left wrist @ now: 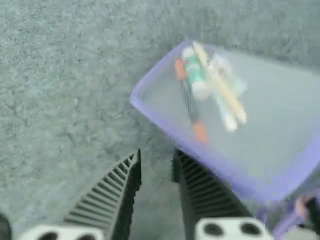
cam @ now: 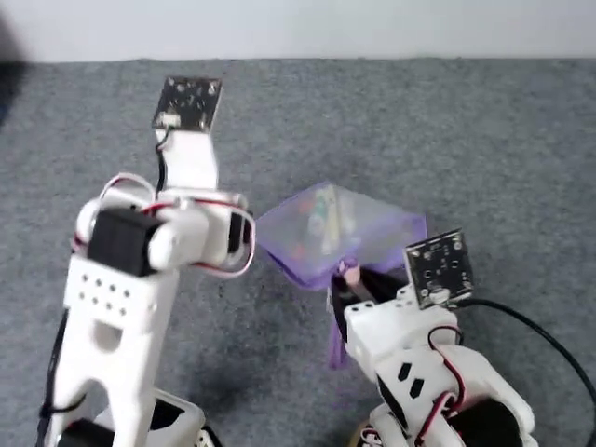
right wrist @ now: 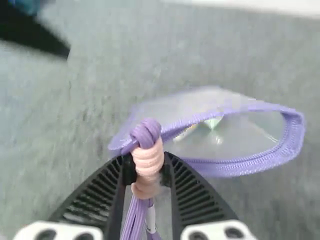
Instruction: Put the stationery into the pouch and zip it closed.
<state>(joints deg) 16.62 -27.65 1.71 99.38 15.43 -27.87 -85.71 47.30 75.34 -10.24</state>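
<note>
pouch: a purple see-through pouch (cam: 396, 228) (left wrist: 280, 130) (right wrist: 295, 135) was seen held up above the grey table (cam: 484, 130), between the two arms and closer to the right one.
stationery: pens and a pencil-like stick (left wrist: 205, 85) (cam: 321, 223) were seen inside the pouch, bunched in the corner far from the right gripper. an orange tip, a green-and-white body and a pale yellow stick were made out. the count could not be told because of blur.
zip: the mouth was seen gaping in the right wrist view, with the purple zip tape forming an open loop. it was not zipped.
zipper pull: a pink coiled pull (right wrist: 146, 165) (cam: 349, 271) topped by a purple knot was clamped between the right fingers. a purple cord (right wrist: 131, 222) (cam: 335, 345) was seen trailing from it back under the arm.
right gripper: the right gripper (right wrist: 145, 160) (cam: 346, 281) was closed down on the zipper pull at the pouch end nearest its arm. nothing else was held.
left gripper: the fingers of the left gripper (left wrist: 156, 155) were set a narrow gap apart, with nothing between them. it was placed just beside the pouch's long edge, over bare table. contact with the pouch could not be told.
left arm: the white left arm (cam: 121, 279) was seen on the left in the high view, with its wrist camera board (cam: 189, 102) toward the far side of the table.
cable: a black cable (cam: 549, 345) was run from the right arm toward the table's edge.
wall: a white strip (cam: 326, 28) was seen beyond the table.
</note>
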